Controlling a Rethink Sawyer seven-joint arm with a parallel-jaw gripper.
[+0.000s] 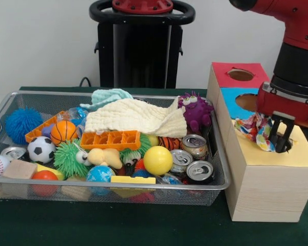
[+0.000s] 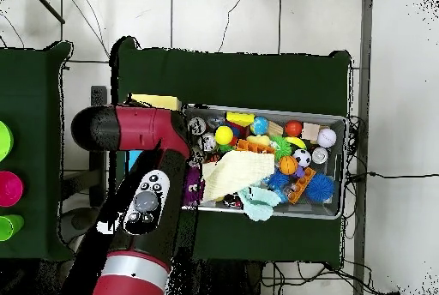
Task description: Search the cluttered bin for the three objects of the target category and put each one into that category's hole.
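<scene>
My gripper [image 1: 281, 143] is down on the yellow-topped end of the wooden box [image 1: 264, 189], right of the bin. It looks shut on a bright patterned cloth [image 1: 252, 130], which bunches to the left of the fingers on the yellow top. The yellow section's hole is hidden under the cloth and gripper. A red section with a hole [image 1: 241, 75] and a blue section with a hole [image 1: 248, 101] lie behind. In the wire bin [image 1: 118, 188] a cream cloth [image 1: 136, 117] and a pale teal cloth [image 1: 111, 96] lie on the clutter. In the overhead view the arm [image 2: 141, 197] hides the gripper.
The bin [image 2: 343, 122] holds several balls, cans [image 1: 195, 145], an orange tray [image 1: 111, 139], a purple plush monster [image 1: 195, 110], wooden blocks and spiky toys. The cream cloth [image 2: 233, 174] and teal cloth [image 2: 257, 202] sit on the bin's robot side. A corner of the box [image 2: 156, 100] shows beside the arm.
</scene>
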